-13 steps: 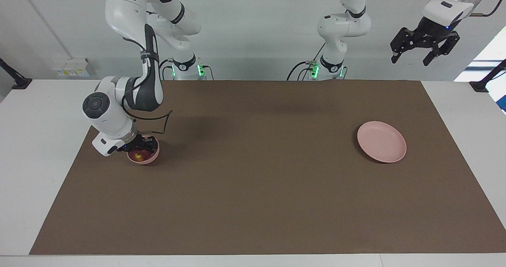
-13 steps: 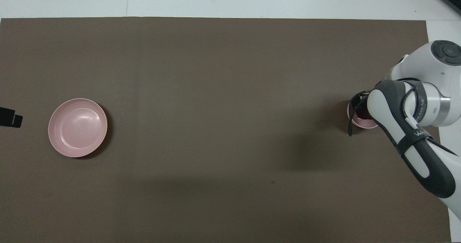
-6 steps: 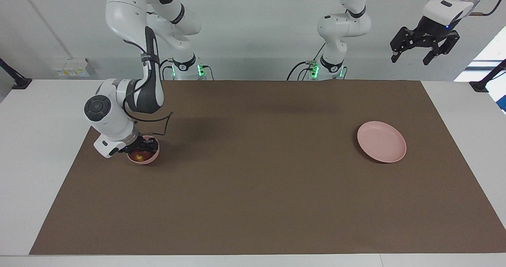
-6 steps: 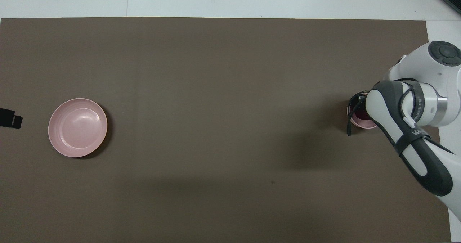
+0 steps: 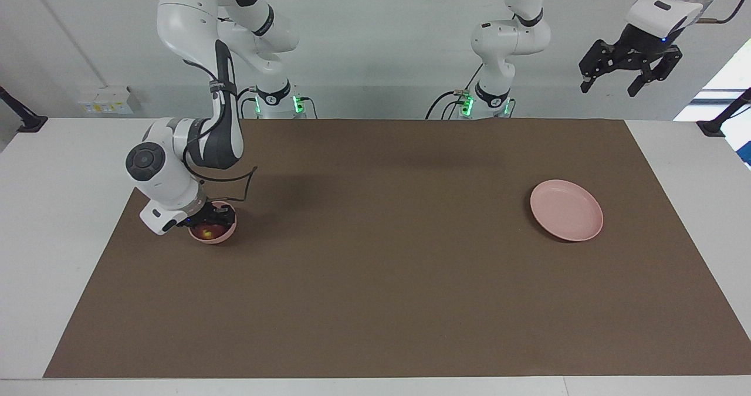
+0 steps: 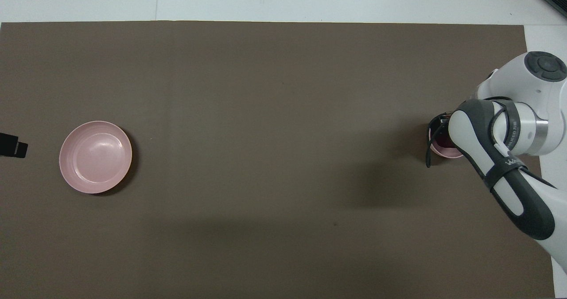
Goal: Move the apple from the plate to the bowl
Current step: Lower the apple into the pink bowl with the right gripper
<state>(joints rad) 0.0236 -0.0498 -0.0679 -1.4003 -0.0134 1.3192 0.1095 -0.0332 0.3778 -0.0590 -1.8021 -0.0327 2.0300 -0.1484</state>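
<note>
The dark red apple (image 5: pixel 206 231) with its yellowish spot lies in the small pink bowl (image 5: pixel 226 234) at the right arm's end of the mat. My right gripper (image 5: pixel 209 219) is low in the bowl, closed around the apple. In the overhead view the right arm covers most of the bowl (image 6: pixel 444 153), and only a sliver of the apple (image 6: pixel 443 143) shows. The flat pink plate (image 5: pixel 566 210) lies bare toward the left arm's end; it also shows in the overhead view (image 6: pixel 95 157). My left gripper (image 5: pixel 612 86) waits open, high in the air off the mat's corner.
A brown mat (image 5: pixel 375 278) covers most of the white table (image 5: pixel 53 208). A loose black cable (image 5: pixel 246 179) hangs from the right arm's wrist beside the bowl. The left gripper's tip (image 6: pixel 12 145) shows at the overhead view's edge.
The right arm's wrist has shifted slightly over the bowl. The apple stays in the bowl. The left arm has not moved.
</note>
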